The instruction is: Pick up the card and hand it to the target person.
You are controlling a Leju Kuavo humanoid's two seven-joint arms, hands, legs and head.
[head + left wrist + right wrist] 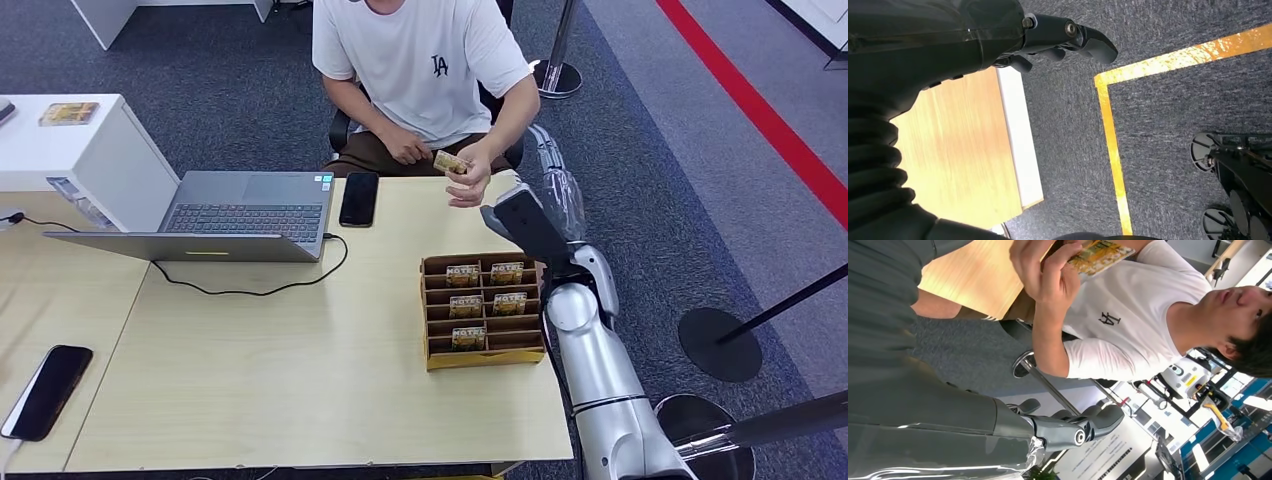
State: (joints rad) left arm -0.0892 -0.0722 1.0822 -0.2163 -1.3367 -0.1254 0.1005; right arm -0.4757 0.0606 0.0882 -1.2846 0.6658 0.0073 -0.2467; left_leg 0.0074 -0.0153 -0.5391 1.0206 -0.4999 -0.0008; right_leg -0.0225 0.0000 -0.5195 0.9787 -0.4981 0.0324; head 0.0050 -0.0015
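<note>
Judging from the head view, we find the card (450,161) pinched in the person's hand (468,178), beside our empty, loosely spread right hand (515,222). Left hand (1068,40) apparently open, empty. Withdrawing carelessly risks striking their arm.

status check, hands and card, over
Right hand open, holding nothing, raised near the person. Left hand hanging, fingers extended, holding nothing. Card in the person's hand. Person's arm close beside the right hand.
</note>
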